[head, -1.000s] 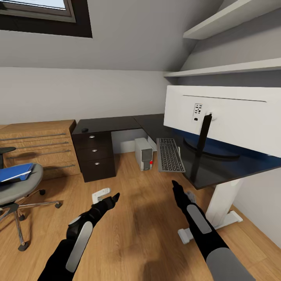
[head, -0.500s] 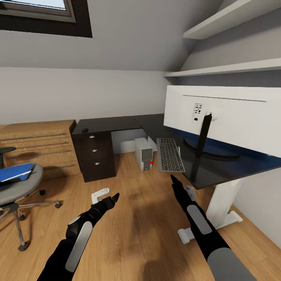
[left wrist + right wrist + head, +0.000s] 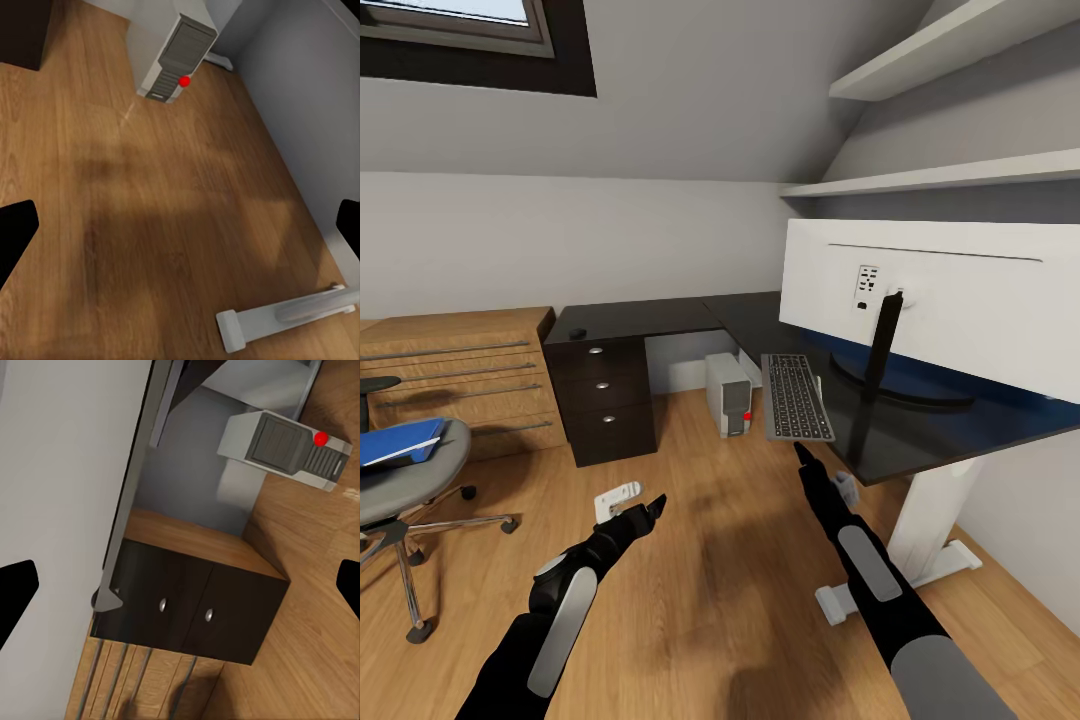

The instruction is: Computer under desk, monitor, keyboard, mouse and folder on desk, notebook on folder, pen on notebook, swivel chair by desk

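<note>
The monitor (image 3: pixel 960 300) stands on the black desk (image 3: pixel 660 318), its white back toward me. Beside its foot lies the keyboard (image 3: pixel 797 397), its near end over the desk's edge. The computer (image 3: pixel 730 395) (image 3: pixel 174 64) (image 3: pixel 289 446) sits on the floor under the desk. At far left the blue folder (image 3: pixel 400 441) lies on the swivel chair (image 3: pixel 410 480). A small dark object (image 3: pixel 577 332), perhaps the mouse, rests on the desk's far corner. My right gripper (image 3: pixel 800 455) is open just below the keyboard's near end. My left gripper (image 3: pixel 652 508) hangs open over the floor. Notebook and pen are out of view.
A black drawer block (image 3: pixel 603 400) (image 3: pixel 195 607) stands under the desk's far-left end, with a low oak drawer unit (image 3: pixel 460 370) beside it. The desk's white foot (image 3: pixel 920 570) (image 3: pixel 285 311) runs behind my right arm. Wall shelves (image 3: pixel 950 45) hang above the monitor.
My right gripper has risen and reached forward, closer to the keyboard's near end. The left arm and everything else have stayed put.
</note>
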Controlling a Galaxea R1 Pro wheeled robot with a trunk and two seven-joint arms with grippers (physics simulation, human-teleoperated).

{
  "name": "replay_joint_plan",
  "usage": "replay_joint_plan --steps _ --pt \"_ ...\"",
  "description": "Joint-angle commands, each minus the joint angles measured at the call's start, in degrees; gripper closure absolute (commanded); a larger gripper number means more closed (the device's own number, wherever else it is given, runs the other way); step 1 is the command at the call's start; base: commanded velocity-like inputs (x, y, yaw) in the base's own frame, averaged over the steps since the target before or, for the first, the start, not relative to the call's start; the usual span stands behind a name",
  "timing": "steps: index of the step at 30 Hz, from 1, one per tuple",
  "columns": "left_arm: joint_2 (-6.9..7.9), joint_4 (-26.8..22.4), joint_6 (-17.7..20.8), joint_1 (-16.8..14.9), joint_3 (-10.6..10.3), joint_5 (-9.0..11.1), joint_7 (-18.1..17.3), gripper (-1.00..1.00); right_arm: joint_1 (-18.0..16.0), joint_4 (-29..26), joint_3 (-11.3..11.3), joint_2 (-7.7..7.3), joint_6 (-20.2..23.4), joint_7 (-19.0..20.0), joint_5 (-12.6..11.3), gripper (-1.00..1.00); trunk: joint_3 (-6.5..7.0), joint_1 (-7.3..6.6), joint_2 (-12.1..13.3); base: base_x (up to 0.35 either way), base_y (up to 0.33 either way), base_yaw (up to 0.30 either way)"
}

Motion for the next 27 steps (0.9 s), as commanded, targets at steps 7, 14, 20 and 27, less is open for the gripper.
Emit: replay_joint_plan --steps 7,14,20,27 --pt "0.01 0.00 0.21 -0.03 -0.06 0.64 0.52 -1.00 -0.03 0.09 -0.08 -0.05 0.06 0.30 -0.69 -1.00 -0.06 -0.01 -0.02 0.000 0.000 0.000" --pt "0.01 0.00 0.21 -0.03 -0.06 0.61 0.52 -1.00 -0.03 0.09 -0.10 -0.08 0.01 0.56 -0.45 -1.00 -0.06 -0.01 -0.02 0.000 0.000 0.000" --pt "0.01 0.06 0.21 -0.03 -0.06 0.66 0.52 -1.00 -0.01 0.09 -0.12 -0.09 0.30 0.31 -0.60 -1.00 -0.06 -0.01 -0.02 0.000 0.000 0.000" --pt "0.01 0.09 0.21 -0.03 -0.06 0.66 0.52 -1.00 0.05 0.10 -0.12 -0.06 0.44 0.23 -1.02 -1.00 -0.06 -0.01 -0.02 0.000 0.000 0.000"
